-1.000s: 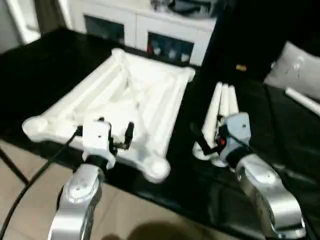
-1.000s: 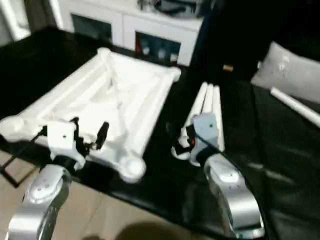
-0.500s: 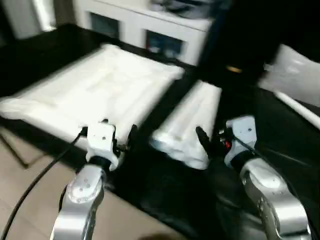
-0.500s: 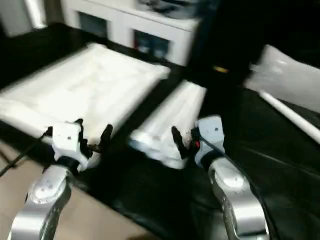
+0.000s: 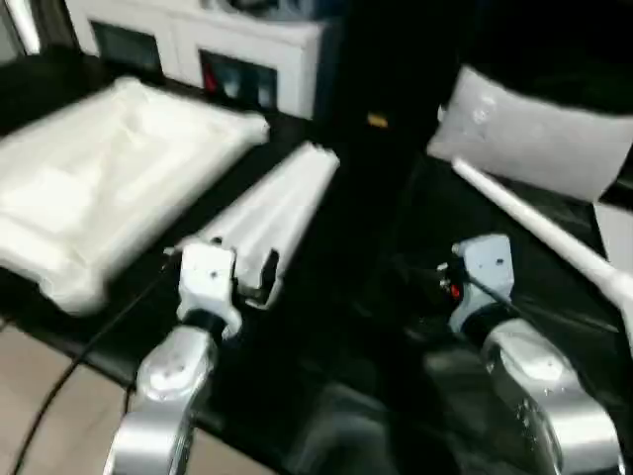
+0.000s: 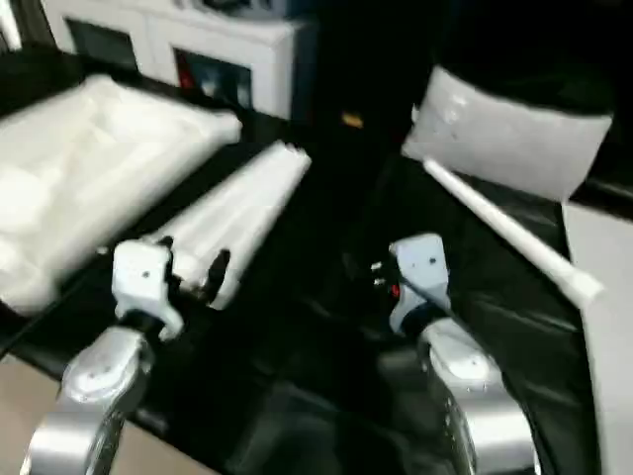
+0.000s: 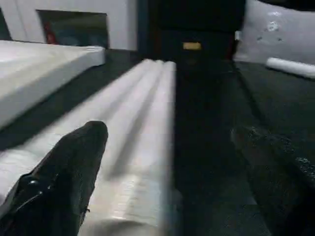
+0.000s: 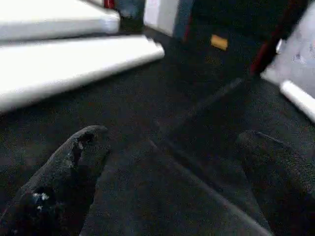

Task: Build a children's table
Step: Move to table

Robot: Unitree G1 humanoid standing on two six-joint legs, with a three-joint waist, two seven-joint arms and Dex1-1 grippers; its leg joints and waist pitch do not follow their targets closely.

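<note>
Black and glossy, the desk [image 5: 326, 396] under my arms carries every part of the children's table, and none of them is joined yet. As landmark I take the bundle of legs [image 5: 267, 213]: several long white tapered legs lying side by side, flat on the desk, their thick ends toward me. The tabletop [image 5: 99, 188] lies just beside the bundle on my left, underside up, with nothing standing in its corners as far as I can see. One more leg [image 5: 539, 223] lies well apart from the bundle on my right, slanting across the desk in front of a grey cushion [image 5: 529, 134]. Behind the bundle stands a white cabinet [image 5: 198, 45] with glass doors.

My left end effector [image 5: 237, 272] hovers at the near ends of the bundle, its two black fingers [image 7: 74, 167] spread wide with nothing between them; in the wrist view one finger sits over the legs and the other over bare desk. My right end effector [image 8: 172, 177] is likewise wide open and empty, over bare desk between the bundle and the lone leg.

So I judge the build has barely begun: the top is laid ready, but all the legs I can see are loose. What remains is picking up each leg and seating it in a corner, then turning the table upright
</note>
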